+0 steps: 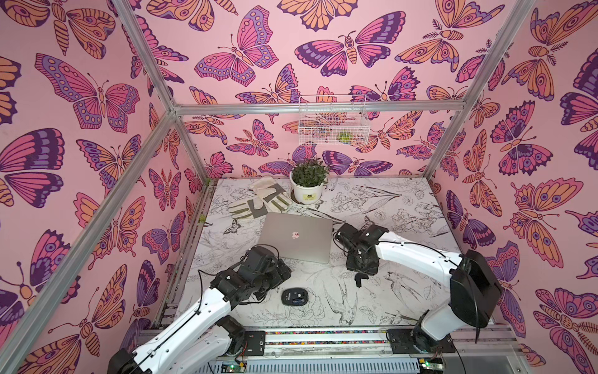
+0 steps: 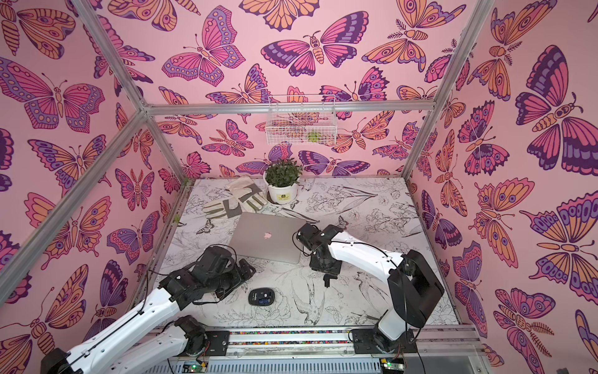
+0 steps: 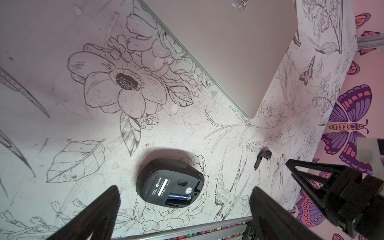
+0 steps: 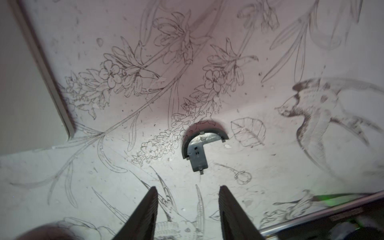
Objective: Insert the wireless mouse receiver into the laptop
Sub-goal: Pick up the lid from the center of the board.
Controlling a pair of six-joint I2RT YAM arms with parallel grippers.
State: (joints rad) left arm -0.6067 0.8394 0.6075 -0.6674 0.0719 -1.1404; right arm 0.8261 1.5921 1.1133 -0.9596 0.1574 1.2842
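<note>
Left pincer (image 3: 184,187), wide and empty, faces the mouse (image 3: 166,182) at six o'clock of the laptop (image 1: 296,236); right pincer (image 4: 187,186), narrower, empty, faces the battery cover (image 4: 197,149) at five o'clock.

**Bright pink light above, patchier close in**

Both top views are bright and even, with a pink cast from the walls (image 1: 81,162) and soft shadows under the arms (image 1: 200,311) on the table (image 1: 404,207). The wide lens splays the frame bars (image 1: 143,55) towards the corners. In the left wrist view the mouse (image 3: 172,182) is sharp and throws a dark shadow. The right wrist view is dimmer. There the small grey cover (image 4: 202,145) casts a rounded shadow, while the laptop (image 4: 25,83) edge and bird drawing (image 4: 332,112) are blurred.
</note>
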